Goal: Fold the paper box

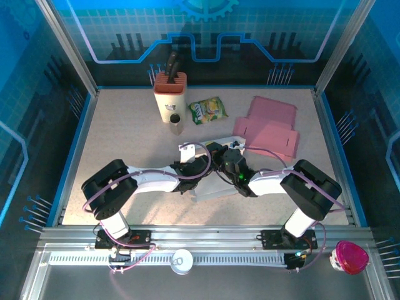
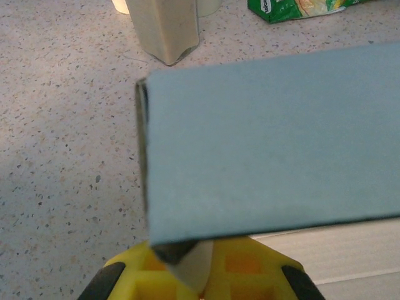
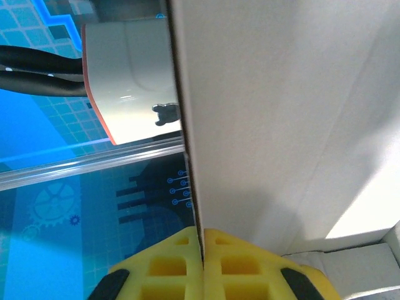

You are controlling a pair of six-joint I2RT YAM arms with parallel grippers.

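Right at the lens, your right hand is pressed together on the edge of a paper box wall that runs straight up the frame. Your left hand pinches the lower corner of another panel, at bottom centre of its view. Both grips meet mid-worktop, probably so one hand steadies the box while the other creases a flap. The pink flat sheet at upper right lies well apart.

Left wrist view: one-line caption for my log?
Left claw shut on the paper box, its grey panel above the speckled table, snack bag beyond.
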